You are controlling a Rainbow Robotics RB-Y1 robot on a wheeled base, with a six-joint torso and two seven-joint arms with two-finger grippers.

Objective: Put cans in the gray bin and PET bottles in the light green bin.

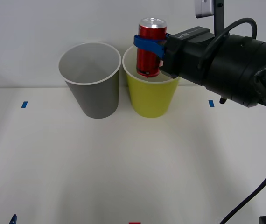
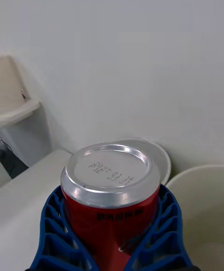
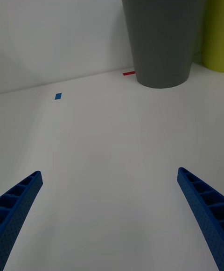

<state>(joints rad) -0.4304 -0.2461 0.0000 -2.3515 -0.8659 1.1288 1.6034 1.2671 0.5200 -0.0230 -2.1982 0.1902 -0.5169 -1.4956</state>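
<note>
A small red can point(image 1: 150, 49) with silver ends hangs upright over the back rim of the light green bin point(image 1: 152, 98). My right gripper point(image 1: 148, 46) is shut on the can, its blue fingers point(image 2: 56, 224) hugging both sides of the can point(image 2: 112, 196). The gray bin point(image 1: 93, 93) stands just to the left of the green one, almost touching it, and its inside is bare. My left gripper point(image 3: 112, 215) is open low over the table, well short of the gray bin point(image 3: 163, 38); one of its fingertips point(image 1: 12, 218) pokes in at the front left corner.
Blue tape marks point(image 1: 24, 104) point(image 1: 211, 103) lie on the white table either side of the bins, and a red mark point(image 1: 134, 223) sits at the front edge. A white wall stands right behind the bins. My bulky right arm point(image 1: 231, 60) reaches in from the right.
</note>
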